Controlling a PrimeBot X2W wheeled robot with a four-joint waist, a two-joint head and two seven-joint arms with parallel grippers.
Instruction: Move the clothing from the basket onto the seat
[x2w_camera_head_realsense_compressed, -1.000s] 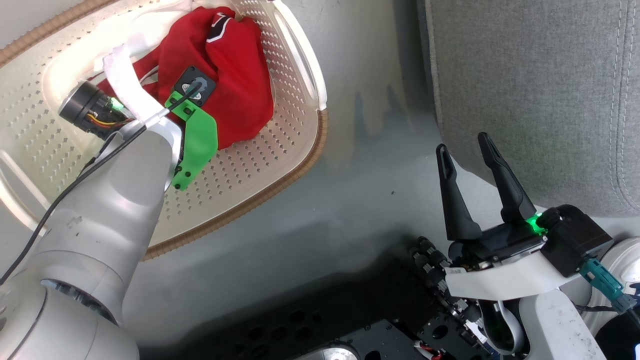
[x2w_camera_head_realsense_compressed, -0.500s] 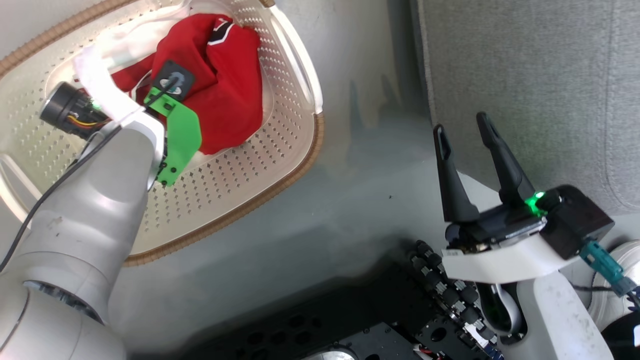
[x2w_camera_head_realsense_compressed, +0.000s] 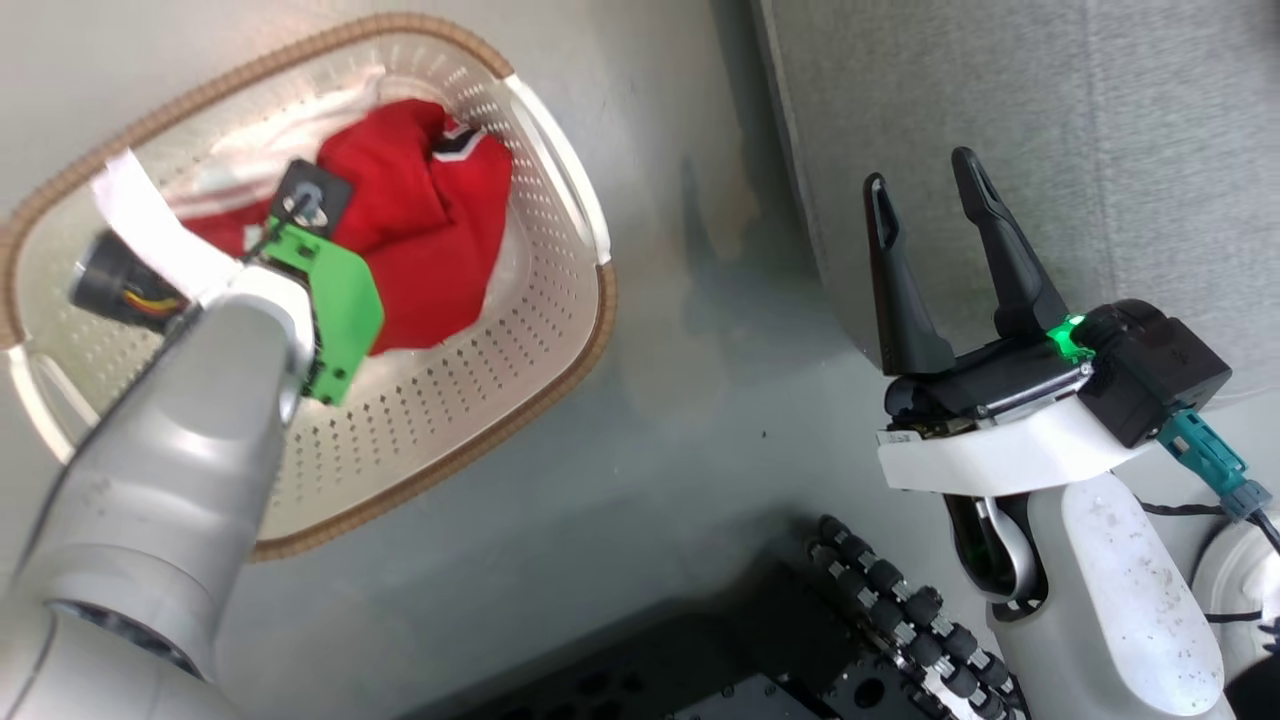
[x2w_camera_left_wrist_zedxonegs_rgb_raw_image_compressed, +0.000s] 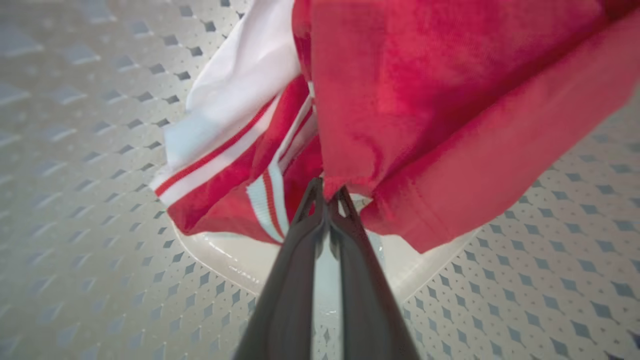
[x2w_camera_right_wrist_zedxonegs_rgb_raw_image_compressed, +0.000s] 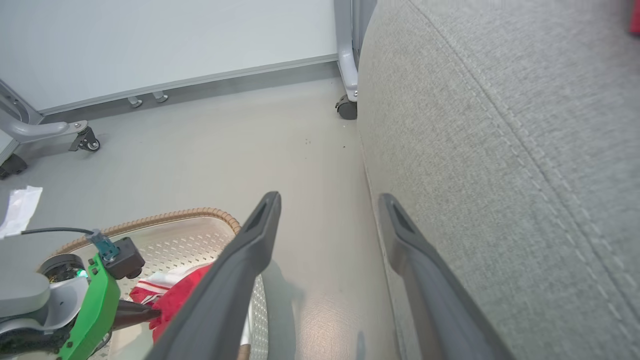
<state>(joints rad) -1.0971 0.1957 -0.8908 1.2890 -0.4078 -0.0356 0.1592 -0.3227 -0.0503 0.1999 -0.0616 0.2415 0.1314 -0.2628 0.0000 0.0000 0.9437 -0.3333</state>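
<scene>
The left arm (x2w_camera_head_realsense_compressed: 180, 430) reaches forward and down. The left gripper (x2w_camera_left_wrist_zedxonegs_rgb_raw_image_compressed: 327, 197) has its two dark fingers pressed together, and a fold of the clothing (x2w_camera_left_wrist_zedxonegs_rgb_raw_image_compressed: 425, 100) is pinched between the tips. The right arm (x2w_camera_head_realsense_compressed: 1100, 580) stands low at the right side. The right gripper (x2w_camera_head_realsense_compressed: 920, 172) points up in the head view, with fingers spread wide.

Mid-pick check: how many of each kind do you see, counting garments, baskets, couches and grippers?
Garments: 2 (plain red garment, white-trimmed garment)
Basket: 1
Couch: 1
Grippers: 2 (left gripper, jaws shut on the white-trimmed garment; right gripper, jaws open)
Total: 6
</scene>
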